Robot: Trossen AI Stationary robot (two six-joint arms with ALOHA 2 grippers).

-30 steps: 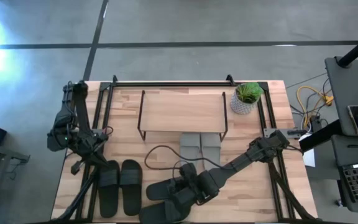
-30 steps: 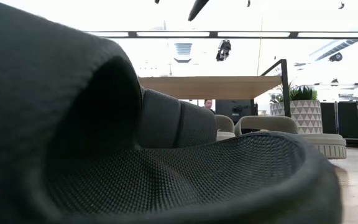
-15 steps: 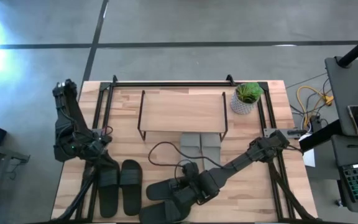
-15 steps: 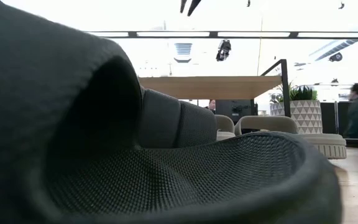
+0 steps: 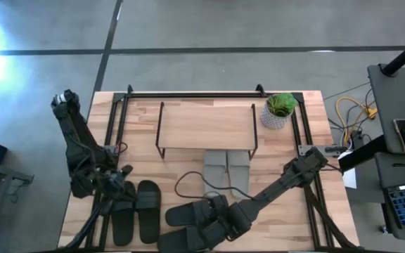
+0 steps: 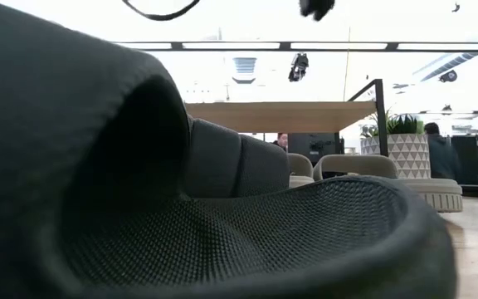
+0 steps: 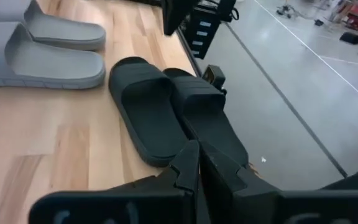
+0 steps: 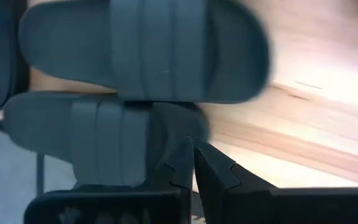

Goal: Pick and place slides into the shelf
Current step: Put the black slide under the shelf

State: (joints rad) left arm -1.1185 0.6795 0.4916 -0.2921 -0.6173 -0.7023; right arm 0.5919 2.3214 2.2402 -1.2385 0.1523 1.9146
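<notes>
The shelf (image 5: 206, 125) stands at the table's far middle, and the pale grey slides (image 5: 227, 165) lie side by side at its front. At the near left the black slides (image 5: 136, 211) lie flat. My left gripper (image 5: 124, 188) hangs shut and empty over their far ends. Close to the near edge lie the dark olive slides (image 5: 181, 228), which fill the low view (image 6: 222, 224). My right gripper (image 8: 191, 155) is shut and points steeply down over them (image 5: 204, 213). My right gripper's shut fingers come from above at the end of one olive slide (image 8: 166, 134), which lies flat on the table. They do not touch it, because the fingers are still well above it.
A potted plant (image 5: 280, 109) stands at the far right, beside the shelf. Black frame rails (image 5: 188, 93) run along the table's far and side edges. A loose cable (image 5: 188, 181) loops above the table beside the right arm. A person (image 6: 440, 154) is in the room behind.
My left gripper has swung toward the near edge and the black slides, dipping slightly. My right gripper has gone down and toward the near edge over the olive slides, with its cable loop following. The slides have stayed where they lay.
</notes>
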